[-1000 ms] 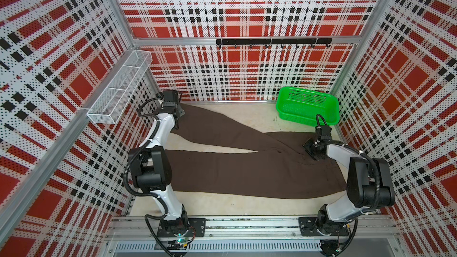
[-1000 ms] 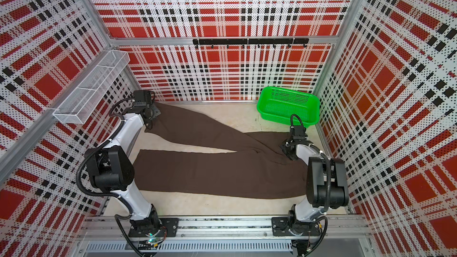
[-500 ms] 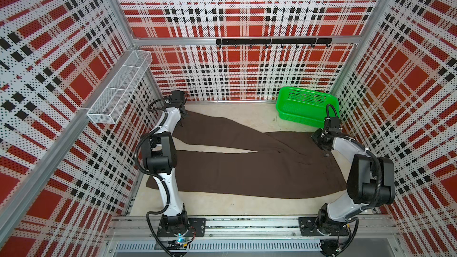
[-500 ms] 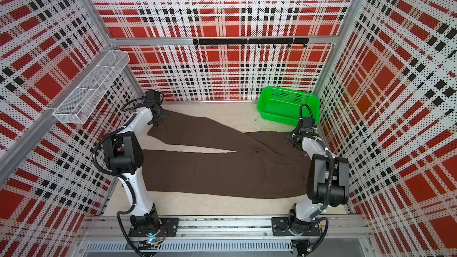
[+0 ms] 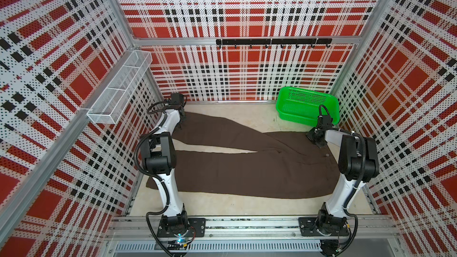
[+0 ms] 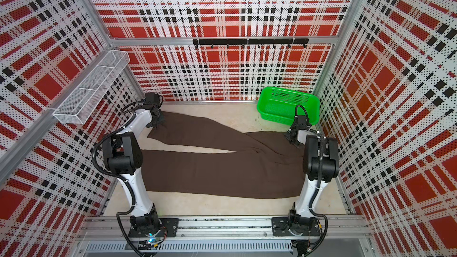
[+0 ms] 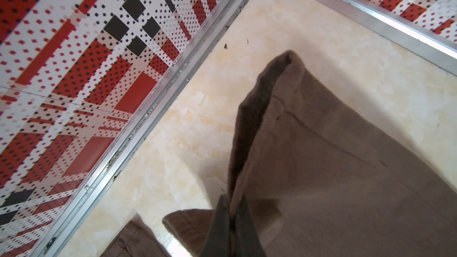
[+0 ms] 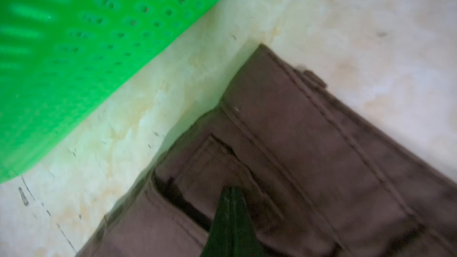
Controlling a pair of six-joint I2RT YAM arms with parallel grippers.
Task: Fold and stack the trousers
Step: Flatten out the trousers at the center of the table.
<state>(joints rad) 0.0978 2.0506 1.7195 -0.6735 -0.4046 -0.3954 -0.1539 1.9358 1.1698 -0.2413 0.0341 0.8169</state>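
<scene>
Looks like a robot lab test cell I'm driving in: plaid perforated panels [image 5: 247, 1] on aluminium framing [image 5: 173, 42], robot arms [image 5: 168, 194] bolted to a base rail [image 5: 247, 223]. There's a hook rack [image 5: 272, 41] and a wire shelf [image 5: 121, 87] on the walls too.

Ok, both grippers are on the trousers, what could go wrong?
The left gripper pinches the trousers only at the very edge; it may slip when lifted.
The right gripper is shut at the waistband, but no cloth shows pinched; it may rise empty.
The green basket sits close by; a swing could knock it.
</scene>
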